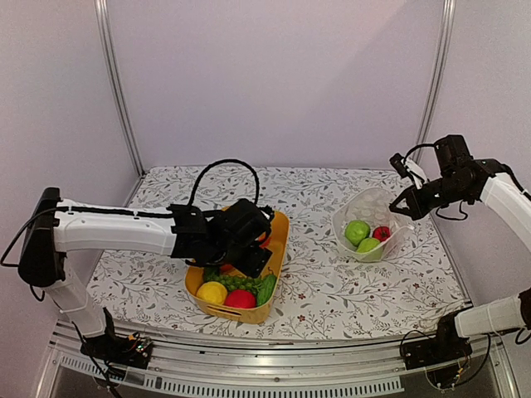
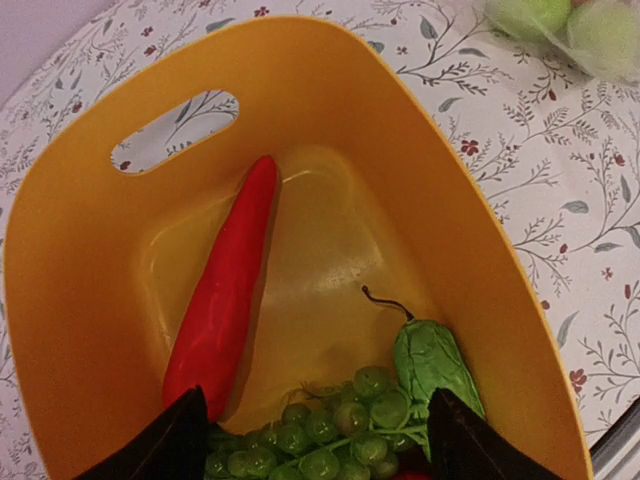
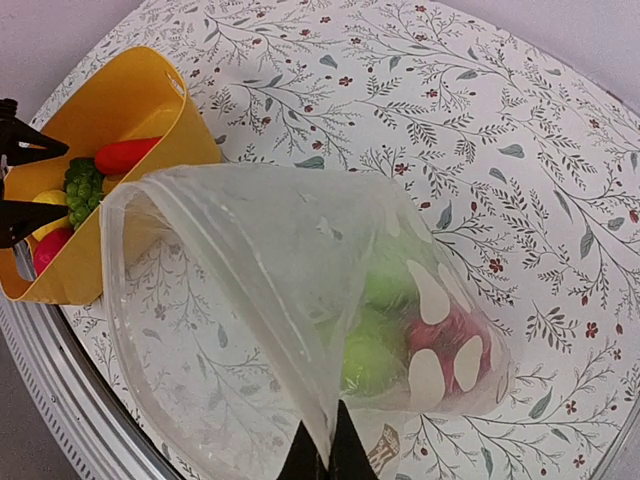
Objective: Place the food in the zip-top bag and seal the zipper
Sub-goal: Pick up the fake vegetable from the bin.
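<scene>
The zip-top bag [image 1: 375, 217] stands open at the right, holding two green fruits [image 1: 357, 230] and a red one [image 1: 382, 233]. My right gripper [image 1: 401, 204] is shut on the bag's edge and holds the mouth up; in the right wrist view the gripper [image 3: 325, 445] pinches the plastic, and the zipper strip [image 3: 205, 212] is open. My left gripper [image 1: 251, 242] hangs open over the yellow basket [image 1: 279, 249]. In the left wrist view the gripper [image 2: 320, 445] has its jaws wide on either side of the green grapes [image 2: 335, 430], with a red chili [image 2: 225, 300] and leafy green [image 2: 430, 365] beside them.
A yellow fruit [image 1: 211, 292] and a red fruit [image 1: 241, 298] lie at the basket's near end. The floral tablecloth [image 1: 332, 290] covers the table. Metal frame posts stand at the back corners, and a rail runs along the near edge.
</scene>
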